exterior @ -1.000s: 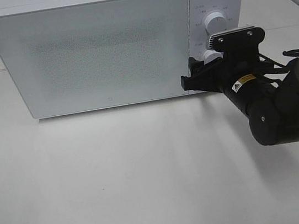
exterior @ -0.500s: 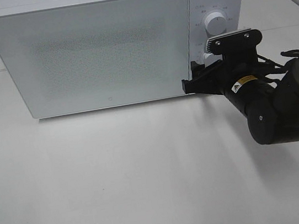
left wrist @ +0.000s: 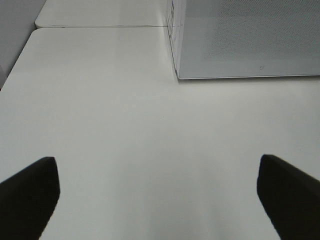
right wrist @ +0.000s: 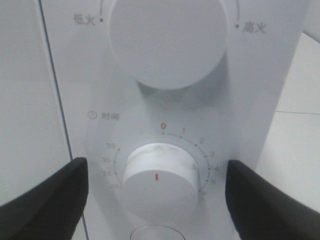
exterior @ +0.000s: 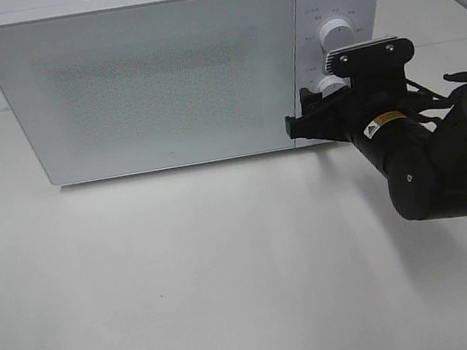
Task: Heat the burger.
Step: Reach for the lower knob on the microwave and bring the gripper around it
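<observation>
Nudged up slightly, my right gripper brackets the timer knob.
Setting the timer: jaws spread, gripping nothing; next I must close on it and twist.

A robot lab's test bench, not a home kitchen: a white microwave oven on a plain white table, a black robot arm at its dials on the right.

The microwave's frosted door hides its inside; the right pincer and its arm partly cover the timer dial.
</observation>
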{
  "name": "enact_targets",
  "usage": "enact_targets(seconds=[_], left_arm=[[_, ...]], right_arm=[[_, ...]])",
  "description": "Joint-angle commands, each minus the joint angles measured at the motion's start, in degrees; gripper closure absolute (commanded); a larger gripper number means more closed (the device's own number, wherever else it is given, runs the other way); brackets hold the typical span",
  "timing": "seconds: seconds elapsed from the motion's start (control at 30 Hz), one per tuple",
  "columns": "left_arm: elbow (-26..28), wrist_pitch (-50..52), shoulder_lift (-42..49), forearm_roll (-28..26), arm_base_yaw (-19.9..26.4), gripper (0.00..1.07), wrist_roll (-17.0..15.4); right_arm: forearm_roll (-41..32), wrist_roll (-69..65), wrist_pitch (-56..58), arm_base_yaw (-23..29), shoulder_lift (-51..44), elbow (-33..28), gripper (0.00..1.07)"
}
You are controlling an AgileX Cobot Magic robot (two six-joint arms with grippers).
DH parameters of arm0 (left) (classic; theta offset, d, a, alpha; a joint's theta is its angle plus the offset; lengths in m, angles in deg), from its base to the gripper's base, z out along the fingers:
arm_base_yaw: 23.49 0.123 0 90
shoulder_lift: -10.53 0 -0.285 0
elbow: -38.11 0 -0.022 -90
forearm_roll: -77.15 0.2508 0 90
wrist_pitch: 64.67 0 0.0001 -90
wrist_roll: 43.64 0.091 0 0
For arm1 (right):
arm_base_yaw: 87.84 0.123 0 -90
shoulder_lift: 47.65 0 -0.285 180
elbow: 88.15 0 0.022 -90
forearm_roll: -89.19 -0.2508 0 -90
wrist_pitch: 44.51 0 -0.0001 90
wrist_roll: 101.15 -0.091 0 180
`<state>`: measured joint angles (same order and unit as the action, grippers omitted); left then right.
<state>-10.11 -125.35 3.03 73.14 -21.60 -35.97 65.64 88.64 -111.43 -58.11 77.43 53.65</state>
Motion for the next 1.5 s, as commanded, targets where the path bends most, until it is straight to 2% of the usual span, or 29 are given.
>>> enact_targets(seconds=[0.03,0.17,0.2,0.23,0.27,0.3,0.37,0.43,0.47,0.5,0.53,0.57,0.73,0.97,1.0,1.03,1.07,1.1,1.13,1.17,1.2,1.23,1.27,1.3,1.33,1.37,1.4,1.43,1.5], left_arm=[[-0.1,0.7,0.9,-0.2,0.1,0.02,-0.3],[-0.1,0.7,0.9,-0.2,0.1,0.02,-0.3],[-0.1,0.7,0.9,-0.2,0.1,0.02,-0.3],[-0.1,0.7,0.9,-0.2,0.1,0.02,-0.3],[-0.1,0.7,0.9,-0.2,0.1,0.02,-0.3],[-0.1,0.7,0.9,-0.2,0.1,0.02,-0.3],[-0.1,0.7,0.9,-0.2,0.1,0.02,-0.3],[-0.1,0.7,0.9,-0.2,0.1,0.02,-0.3],[-0.1,0.7,0.9,-0.2,0.1,0.02,-0.3],[-0.1,0.7,0.9,-0.2,0.1,0.02,-0.3],[-0.1,0.7,0.9,-0.2,0.1,0.02,-0.3],[-0.1,0.7,0.9,-0.2,0.1,0.02,-0.3],[-0.1,0.7,0.9,-0.2,0.1,0.02,-0.3],[-0.1,0.7,0.9,-0.2,0.1,0.02,-0.3],[-0.1,0.7,0.9,-0.2,0.1,0.02,-0.3],[-0.1,0.7,0.9,-0.2,0.1,0.02,-0.3],[-0.1,0.7,0.9,-0.2,0.1,0.02,-0.3],[-0.1,0.7,0.9,-0.2,0.1,0.02,-0.3],[-0.1,0.7,0.9,-0.2,0.1,0.02,-0.3],[-0.1,0.7,0.9,-0.2,0.1,0.02,-0.3],[-0.1,0.7,0.9,-0.2,0.1,0.02,-0.3],[-0.1,0.7,0.9,-0.2,0.1,0.02,-0.3],[-0.1,0.7,0.9,-0.2,0.1,0.02,-0.3],[-0.1,0.7,0.9,-0.2,0.1,0.02,-0.3],[-0.1,0.7,0.9,-0.2,0.1,0.02,-0.3],[-0.1,0.7,0.9,-0.2,0.1,0.02,-0.3],[-0.1,0.7,0.9,-0.2,0.1,0.02,-0.3],[-0.1,0.7,0.9,-0.2,0.1,0.02,-0.3],[-0.1,0.7,0.9,-0.2,0.1,0.02,-0.3]], right_arm=[[1.7,1.3,-6.8,-0.3,-0.8,2.0,0.35],[1.7,1.3,-6.9,-0.3,-0.8,2.0,0.39],[1.9,1.3,-6.8,-0.3,-0.8,2.0,0.44],[1.9,1.3,-6.8,-0.3,-0.8,2.0,0.44],[1.8,0.9,-6.8,-0.3,-0.8,2.0,0.50],[1.8,0.9,-6.8,-0.3,-0.8,2.0,0.50],[1.8,0.9,-6.8,-0.3,-0.8,2.0,0.62],[1.8,0.9,-6.8,-0.3,-0.8,2.0,0.66],[1.8,0.9,-6.8,-0.3,-0.8,2.0,0.75],[1.8,0.9,-6.8,-0.3,-0.8,2.0,0.75],[1.8,0.9,-6.7,-0.3,-0.8,2.0,0.84],[1.8,0.8,-6.7,-0.3,-0.8,2.0,0.88],[1.8,-1.2,-6.7,-0.3,-0.8,2.0,0.94],[1.9,-10.2,-6.7,-0.3,-0.8,2.0,0.93],[1.9,-17.1,-6.7,-0.3,-0.8,2.0,0.92],[1.9,-17.1,-6.7,-0.3,-0.8,2.0,0.92],[1.9,-27.8,-6.3,-0.3,-0.8,2.0,0.92],[1.9,-32.9,-6.1,-0.3,-0.8,2.0,0.92],[1.9,-32.9,-6.1,-0.3,-0.8,2.0,0.92],[1.9,-46.4,-5.4,-0.3,-0.8,2.0,0.91],[2.2,-53.5,-5.0,-0.3,-0.8,2.0,0.91],[2.2,-53.5,-5.0,-0.3,-0.8,2.0,0.91],[2.9,-66.4,-4.6,-0.3,-0.8,2.0,0.90],[2.9,-66.4,-4.6,-0.3,-0.8,2.0,0.90],[3.7,-78.5,-4.0,-0.3,-0.8,2.0,0.89],[3.8,-84.9,-3.6,-0.3,-0.8,2.0,0.88],[3.8,-84.9,-3.6,-0.3,-0.8,2.0,0.88],[3.8,-95.9,-3.3,-0.3,-0.8,2.0,0.88],[3.8,-100.5,-3.3,-0.3,-0.8,2.0,0.88]])
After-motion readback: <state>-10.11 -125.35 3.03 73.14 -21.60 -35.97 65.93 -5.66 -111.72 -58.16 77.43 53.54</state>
